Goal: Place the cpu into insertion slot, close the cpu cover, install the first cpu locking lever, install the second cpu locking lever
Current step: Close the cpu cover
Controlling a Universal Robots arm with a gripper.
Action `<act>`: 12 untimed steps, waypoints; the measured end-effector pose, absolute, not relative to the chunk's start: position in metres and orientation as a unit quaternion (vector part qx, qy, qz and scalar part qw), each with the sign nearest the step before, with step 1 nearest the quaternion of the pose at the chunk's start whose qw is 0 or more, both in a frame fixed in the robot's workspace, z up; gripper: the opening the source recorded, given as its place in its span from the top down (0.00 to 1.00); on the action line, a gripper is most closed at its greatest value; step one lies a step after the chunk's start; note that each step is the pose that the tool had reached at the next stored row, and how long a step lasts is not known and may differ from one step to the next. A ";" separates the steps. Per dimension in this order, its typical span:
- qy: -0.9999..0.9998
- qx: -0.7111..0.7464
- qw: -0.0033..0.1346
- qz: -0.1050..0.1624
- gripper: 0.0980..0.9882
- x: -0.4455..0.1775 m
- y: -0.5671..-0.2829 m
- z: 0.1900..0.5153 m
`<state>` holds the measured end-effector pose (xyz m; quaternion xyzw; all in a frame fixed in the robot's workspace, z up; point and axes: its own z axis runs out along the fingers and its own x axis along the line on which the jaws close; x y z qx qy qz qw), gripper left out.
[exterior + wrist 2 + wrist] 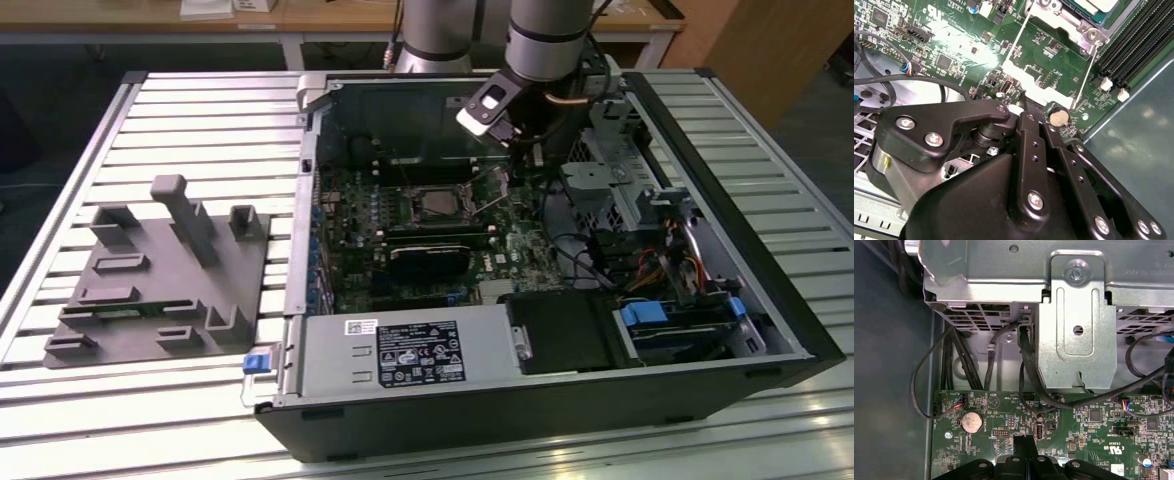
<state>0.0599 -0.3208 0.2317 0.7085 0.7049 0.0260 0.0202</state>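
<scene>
— Where's the cpu (pixel 1097 4) sitting?
— In the insertion slot (pixel 438 205), with the cpu cover (pixel 1061 19) still open. The gripper (pixel 1024 441), closed and empty, is hovering beside that slot; my fingers are at the free edge of the cpu cover.

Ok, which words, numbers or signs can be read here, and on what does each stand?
Only "US" can be read with certainty, by the UL-type mark on the green board.
Black label on the grey metal box, exterior view: too small.
White sticker beside it: too small.
Other white print on the green board, first wrist view: blurred.
Stamped marks on the metal plate, first wrist view: unreadable.
</scene>
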 end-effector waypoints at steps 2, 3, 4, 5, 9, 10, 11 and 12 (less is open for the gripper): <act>0.705 0.708 0.020 0.026 0.99 0.059 -0.321 0.232; 0.705 0.708 0.020 0.026 0.99 0.059 -0.321 0.232; 0.705 0.709 0.020 0.026 0.99 0.058 -0.321 0.232; 0.705 0.708 0.020 0.026 0.99 0.058 -0.321 0.232; 0.705 0.708 0.020 0.026 0.99 0.056 -0.321 0.232; 0.705 0.708 0.020 0.026 0.99 0.056 -0.321 0.232; 0.705 0.708 0.020 0.026 0.99 0.055 -0.321 0.232; 0.705 0.708 0.020 0.026 0.99 0.055 -0.321 0.232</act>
